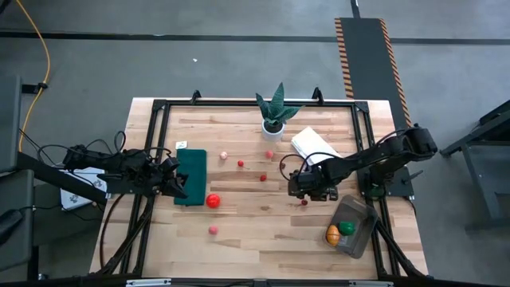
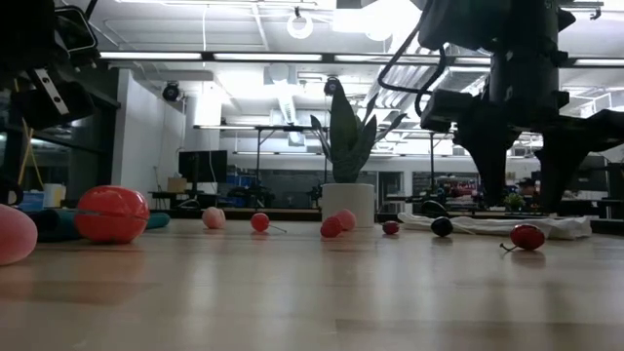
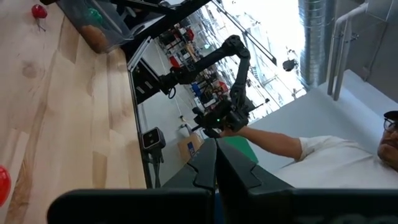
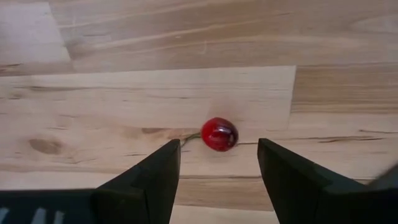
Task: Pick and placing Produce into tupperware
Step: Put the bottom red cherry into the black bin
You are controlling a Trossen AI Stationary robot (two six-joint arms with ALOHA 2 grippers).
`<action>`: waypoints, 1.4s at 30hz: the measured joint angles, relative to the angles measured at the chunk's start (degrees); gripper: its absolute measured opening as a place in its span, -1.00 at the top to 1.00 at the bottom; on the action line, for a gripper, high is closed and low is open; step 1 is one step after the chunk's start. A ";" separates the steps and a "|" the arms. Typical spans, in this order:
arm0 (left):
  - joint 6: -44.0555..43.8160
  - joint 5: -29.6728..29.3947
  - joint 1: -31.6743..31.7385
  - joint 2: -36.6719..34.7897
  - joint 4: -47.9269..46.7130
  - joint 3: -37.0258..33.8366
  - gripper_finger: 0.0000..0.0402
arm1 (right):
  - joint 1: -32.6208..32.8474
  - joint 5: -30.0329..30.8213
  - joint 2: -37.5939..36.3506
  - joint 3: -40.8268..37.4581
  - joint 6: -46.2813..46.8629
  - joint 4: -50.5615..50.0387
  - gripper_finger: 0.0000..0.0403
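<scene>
I line up the right gripper over a cherry, one more piece for the tupperware.

My claw hangs released, fingers spread with nothing between them, the dark red cherry lying on the bare wood just ahead of the gap, so a short drop should straddle it. The clear tub waits near the table's right edge, close beside this arm, already holding an orange and a green piece. The left gripper, clenched empty, rests over the green mat; other fruits lie scattered mid-table.
</scene>
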 joint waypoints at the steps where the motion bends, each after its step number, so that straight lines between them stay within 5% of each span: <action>1: -0.01 -0.03 -0.01 0.00 0.04 0.02 1.00 | 0.00 -0.02 0.18 0.00 0.12 0.47 -0.01; 42: -0.01 -0.22 0.00 0.11 -0.02 0.02 1.00 | 0.46 -2.48 4.15 -0.04 0.62 1.73 -0.01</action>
